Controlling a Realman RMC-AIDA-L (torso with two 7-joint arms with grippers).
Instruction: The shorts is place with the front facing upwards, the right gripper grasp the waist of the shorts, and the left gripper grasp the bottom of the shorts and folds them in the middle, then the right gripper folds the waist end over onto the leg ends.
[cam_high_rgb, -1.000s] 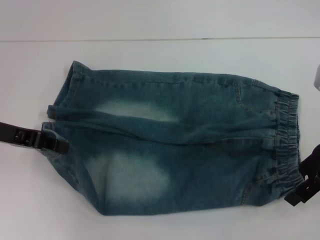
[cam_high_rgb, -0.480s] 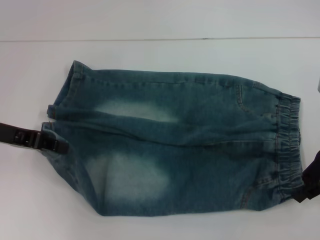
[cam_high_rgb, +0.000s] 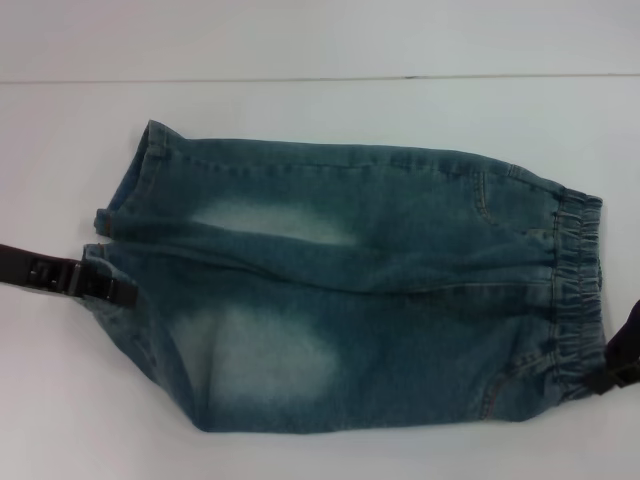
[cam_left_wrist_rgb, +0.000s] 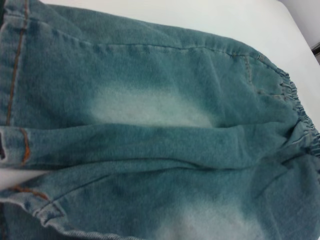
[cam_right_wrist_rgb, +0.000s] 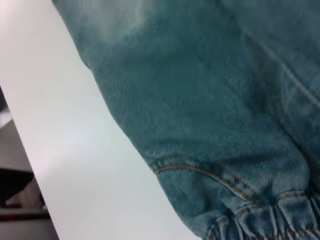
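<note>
The blue-green denim shorts (cam_high_rgb: 370, 300) lie flat on the white table, legs side by side, with pale faded patches on each leg. The gathered waist (cam_high_rgb: 578, 290) is at the right end and the hemmed leg ends (cam_high_rgb: 125, 200) at the left. My left gripper (cam_high_rgb: 112, 287) reaches in from the left edge and touches the near leg's hem. My right gripper (cam_high_rgb: 615, 372) shows only partly at the right edge, beside the waist's near corner. The left wrist view shows the hems (cam_left_wrist_rgb: 22, 145) and the waist (cam_left_wrist_rgb: 302, 115). The right wrist view shows the waist (cam_right_wrist_rgb: 270, 220) and a pocket seam.
The white table (cam_high_rgb: 320, 440) extends on all sides of the shorts, with its far edge (cam_high_rgb: 300, 79) running across the top of the head view. In the right wrist view the table's near edge (cam_right_wrist_rgb: 30, 165) drops off to dark clutter beyond.
My right gripper has barely moved, still beside the waist's near corner and partly out of the head view. The waistband has spread slightly rightward. The left gripper has not moved.
</note>
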